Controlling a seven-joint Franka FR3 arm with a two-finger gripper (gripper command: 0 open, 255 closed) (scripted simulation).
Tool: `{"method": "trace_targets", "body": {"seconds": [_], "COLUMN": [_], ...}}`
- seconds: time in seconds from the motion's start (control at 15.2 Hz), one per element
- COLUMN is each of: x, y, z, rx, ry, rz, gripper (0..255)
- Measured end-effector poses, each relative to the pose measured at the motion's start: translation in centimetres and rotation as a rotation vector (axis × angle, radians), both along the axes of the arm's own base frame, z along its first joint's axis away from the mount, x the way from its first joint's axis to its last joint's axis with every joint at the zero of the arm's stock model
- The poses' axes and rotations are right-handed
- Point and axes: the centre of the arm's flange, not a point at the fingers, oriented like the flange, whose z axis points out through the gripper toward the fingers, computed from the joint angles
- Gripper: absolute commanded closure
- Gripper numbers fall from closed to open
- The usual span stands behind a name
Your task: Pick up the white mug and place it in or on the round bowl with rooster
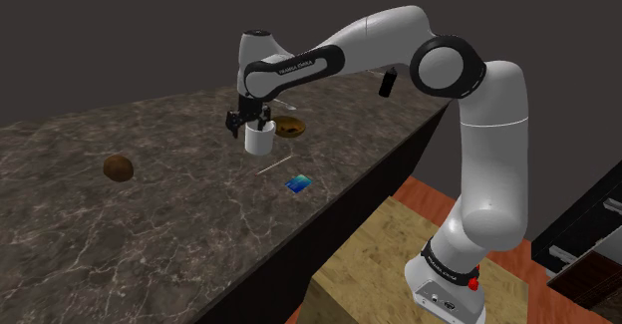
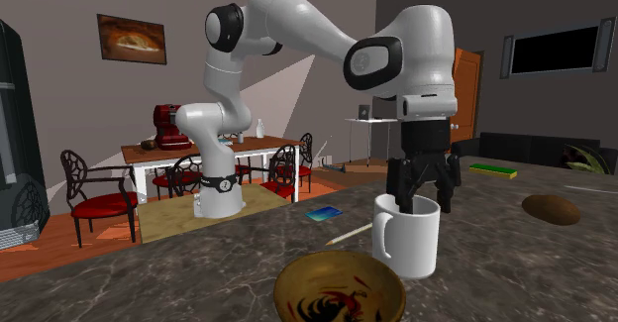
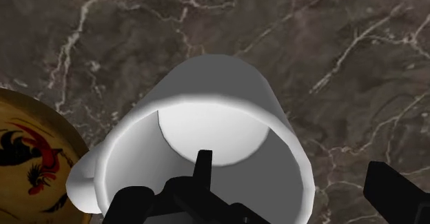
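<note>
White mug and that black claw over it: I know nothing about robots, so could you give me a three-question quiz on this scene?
1. True or false: the white mug already sits in the rooster bowl.
2. Which lies nearest the mug? A the rooster bowl; B the blue card; C the brown lump.
3. Where are the gripper's two fingers relative to the mug's wall?
Key: 1 false, the mug is beside the bowl, not in it. 2 A. 3 One finger is inside the mug and one outside, standing apart and not clasping the wall.
</note>
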Motion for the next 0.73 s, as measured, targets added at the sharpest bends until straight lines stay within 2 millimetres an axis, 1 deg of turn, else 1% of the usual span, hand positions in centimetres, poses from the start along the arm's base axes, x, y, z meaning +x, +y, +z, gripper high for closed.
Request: {"method": "trace_targets", "body": {"seconds": [0.33, 0.4, 0.73], "x": [0.06, 0.06, 0.06], "y": [-0.07, -0.07, -0.06], "z": [-0.19, -0.19, -0.19], "rx": [0.0, 0.0, 0.0], "ry": [0.0, 0.0, 0.0], "rz": [0.0, 0.0, 0.0], "gripper": [0, 255, 255]}}
